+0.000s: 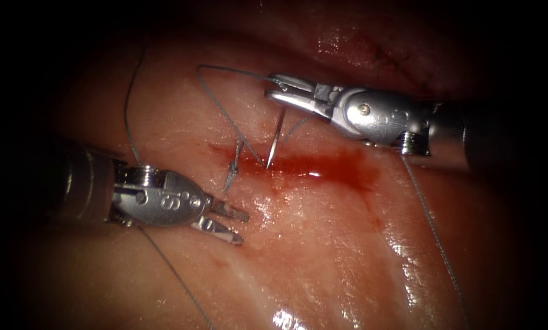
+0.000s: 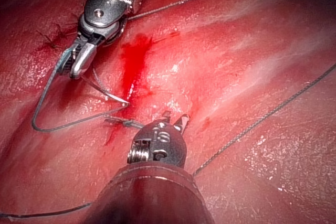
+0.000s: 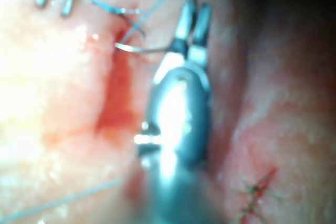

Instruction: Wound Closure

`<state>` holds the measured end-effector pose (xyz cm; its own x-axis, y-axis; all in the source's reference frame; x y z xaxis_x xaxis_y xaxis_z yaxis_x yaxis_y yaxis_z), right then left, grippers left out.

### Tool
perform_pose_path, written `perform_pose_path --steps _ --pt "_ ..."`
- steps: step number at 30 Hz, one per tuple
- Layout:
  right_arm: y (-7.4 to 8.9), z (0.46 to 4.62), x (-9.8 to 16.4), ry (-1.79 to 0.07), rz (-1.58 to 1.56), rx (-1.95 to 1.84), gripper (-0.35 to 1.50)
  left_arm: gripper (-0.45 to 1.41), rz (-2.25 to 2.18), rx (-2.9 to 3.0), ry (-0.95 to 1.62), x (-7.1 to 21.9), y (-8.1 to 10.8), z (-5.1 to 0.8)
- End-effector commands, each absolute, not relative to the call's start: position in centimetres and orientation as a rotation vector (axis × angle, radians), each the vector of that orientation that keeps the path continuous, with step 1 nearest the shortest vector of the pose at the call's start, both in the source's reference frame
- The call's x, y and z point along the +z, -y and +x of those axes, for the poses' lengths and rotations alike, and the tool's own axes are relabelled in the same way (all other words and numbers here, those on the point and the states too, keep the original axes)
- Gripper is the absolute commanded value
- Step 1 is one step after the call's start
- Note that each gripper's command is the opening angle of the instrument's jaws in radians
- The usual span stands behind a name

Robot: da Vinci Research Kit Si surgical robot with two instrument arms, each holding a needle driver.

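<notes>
On the tissue (image 1: 322,244), the cut (image 1: 310,164) looks mostly unclosed beside one knot (image 1: 233,164); the right tool (image 1: 280,91) clamps the needle (image 1: 275,139) near its rear, tip at the cut, while the left tool (image 1: 228,223) gapes empty.

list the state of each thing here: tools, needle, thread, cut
left arm's silver needle driver: open, holding nothing
right arm's silver needle driver: shut on the needle near its thread end
curved steel needle: tip at the cut, not clearly buried
thin grey thread: slack loop from the needle
cut in the tissue: open, pooled with red fluid
</notes>
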<state>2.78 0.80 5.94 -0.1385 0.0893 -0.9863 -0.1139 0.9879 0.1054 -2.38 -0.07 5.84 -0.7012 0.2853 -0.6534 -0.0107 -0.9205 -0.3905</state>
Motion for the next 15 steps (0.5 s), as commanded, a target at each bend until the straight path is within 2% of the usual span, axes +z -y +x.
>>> perform_pose_path --steps 1,11,15 --pt "-0.74 2.85 5.99 -1.705 -0.004 0.185 -0.35 -0.03 -1.129 2.700 0.549 5.91 0.13 -2.43" --pt "-0.74 2.85 5.99 -1.724 0.052 0.271 -0.35 -0.05 -1.123 2.699 0.553 5.92 0.13 -2.42" --pt "-0.77 2.83 5.97 -1.789 0.152 0.372 -0.35 -0.05 -1.121 2.703 0.554 5.93 0.14 -2.41"
